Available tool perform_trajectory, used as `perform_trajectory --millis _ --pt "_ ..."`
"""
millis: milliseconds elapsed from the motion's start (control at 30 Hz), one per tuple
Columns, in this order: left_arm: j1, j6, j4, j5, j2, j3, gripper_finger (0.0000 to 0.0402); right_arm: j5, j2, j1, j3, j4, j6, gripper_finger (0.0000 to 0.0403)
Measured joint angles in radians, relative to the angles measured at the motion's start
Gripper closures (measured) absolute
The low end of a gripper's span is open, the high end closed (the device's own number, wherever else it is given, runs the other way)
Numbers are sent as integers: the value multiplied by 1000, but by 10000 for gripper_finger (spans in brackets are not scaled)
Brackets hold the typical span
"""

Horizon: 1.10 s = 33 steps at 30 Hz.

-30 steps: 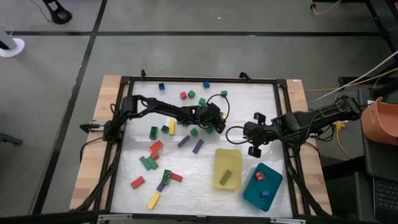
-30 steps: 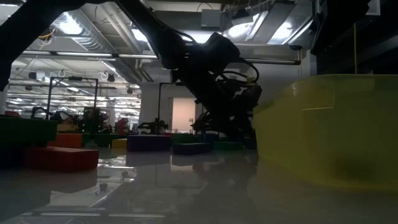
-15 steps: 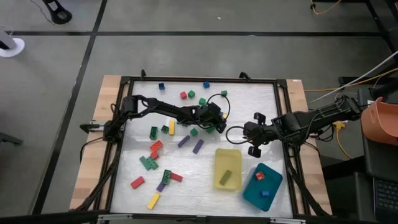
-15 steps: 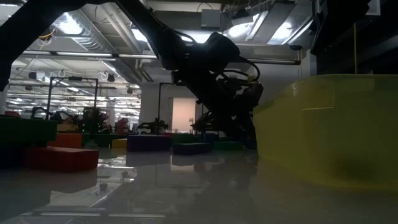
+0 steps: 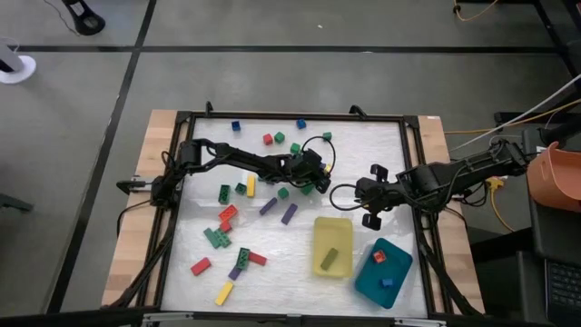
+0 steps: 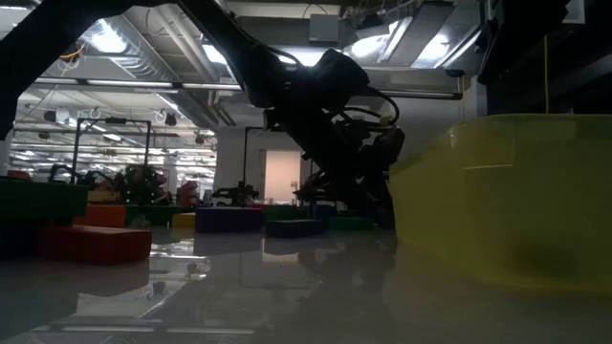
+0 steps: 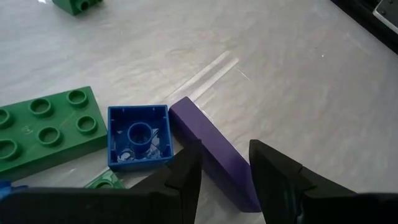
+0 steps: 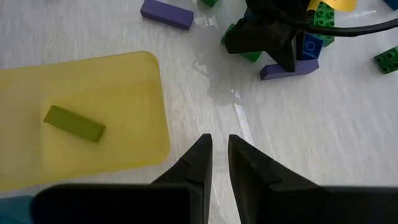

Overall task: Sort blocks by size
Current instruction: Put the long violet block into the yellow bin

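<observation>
Straddling a long purple plastic brick (image 7: 217,152), the left gripper (image 7: 225,171) has its fingers apart around it, an upturned blue square brick (image 7: 139,134) just beside. No lettering is legible. The right gripper (image 8: 216,155) hovers pinched together near the yellow rectangular tray (image 8: 124,93).

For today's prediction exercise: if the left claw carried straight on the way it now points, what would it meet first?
Most likely the purple block: the left claw sits just above it, fingers either side, apparently not gripping. A blue block lies beside it. Depth is uncertain.
</observation>
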Motion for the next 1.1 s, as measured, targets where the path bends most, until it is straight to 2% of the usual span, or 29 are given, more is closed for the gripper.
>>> perform_trajectory --millis 733,1100 --pt "-4 -2 3 -13 0 0 281 0 0 0 0 1 0 349" --pt "-3 -14 46 -20 41 2 281 0 0 0 -1 1 0 349"
